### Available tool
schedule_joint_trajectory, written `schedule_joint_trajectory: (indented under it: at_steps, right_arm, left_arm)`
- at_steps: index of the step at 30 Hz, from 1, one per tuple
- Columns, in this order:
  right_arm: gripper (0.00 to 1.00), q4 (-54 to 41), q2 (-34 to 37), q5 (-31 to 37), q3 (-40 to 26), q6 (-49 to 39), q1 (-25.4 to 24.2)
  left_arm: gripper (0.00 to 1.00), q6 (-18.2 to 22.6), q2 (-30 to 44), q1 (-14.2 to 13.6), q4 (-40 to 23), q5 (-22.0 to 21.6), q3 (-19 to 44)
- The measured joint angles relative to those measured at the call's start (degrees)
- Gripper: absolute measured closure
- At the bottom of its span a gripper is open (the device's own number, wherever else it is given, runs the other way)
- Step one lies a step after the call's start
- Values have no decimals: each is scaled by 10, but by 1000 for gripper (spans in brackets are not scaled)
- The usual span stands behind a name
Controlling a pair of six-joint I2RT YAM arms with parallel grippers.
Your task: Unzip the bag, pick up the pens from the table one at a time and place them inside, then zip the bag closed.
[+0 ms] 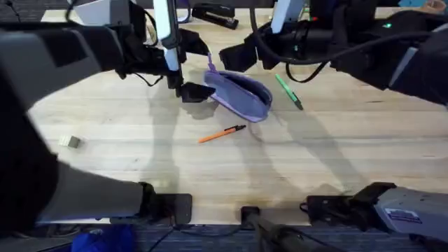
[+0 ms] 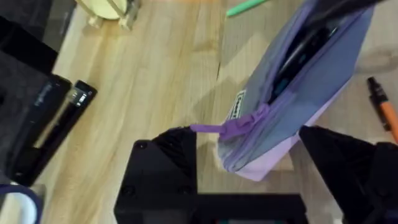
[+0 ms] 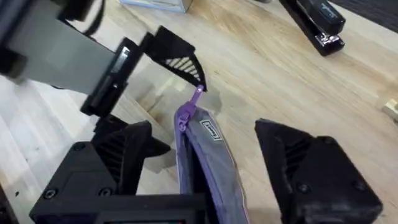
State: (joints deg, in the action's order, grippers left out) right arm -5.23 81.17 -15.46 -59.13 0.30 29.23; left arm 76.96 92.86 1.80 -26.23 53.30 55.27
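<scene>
The soft lavender-purple fabric pouch (image 1: 239,94) lies on the pale wooden tabletop (image 1: 140,140) near its far middle, propped on its long edge with the zipper side up, and the mouth gapes along most of its length, so the unzipping looks about done. The purple zipper pull (image 2: 231,127) sticks out at the end nearest the left gripper (image 2: 249,168), whose black fingers stand spread on either side of that pouch end, gripping nothing. The right gripper (image 3: 199,168) straddles the pouch from the other side, fingers wide apart too, the fabric running between them without being pinched. Both pens wait outside: the slim orange pen with the dark tip (image 1: 221,134) lies just in front of the pouch, the bright green pen (image 1: 288,92) just beside it to the right. So the loading step comes next, by my read: one arm should steady the pouch mouth open while the other drops to a pen, probably the orange one, and closes across its narrow barrel.
</scene>
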Motion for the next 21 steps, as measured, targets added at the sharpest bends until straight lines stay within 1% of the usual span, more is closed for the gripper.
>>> schedule_joint_trajectory:
  at_steps: [4, 14, 21]
  right_arm:
    - [5, 0, 0, 0, 0, 0, 0]
    - [5, 0, 0, 0, 0, 0, 0]
    - [5, 0, 0, 0, 0, 0, 0]
  left_arm:
    - [8, 0, -52, 0, -43, -10, 0]
    - [7, 0, -150, 0, -182, -52, 0]
    - [8, 0, -227, 0, -249, -65, 0]
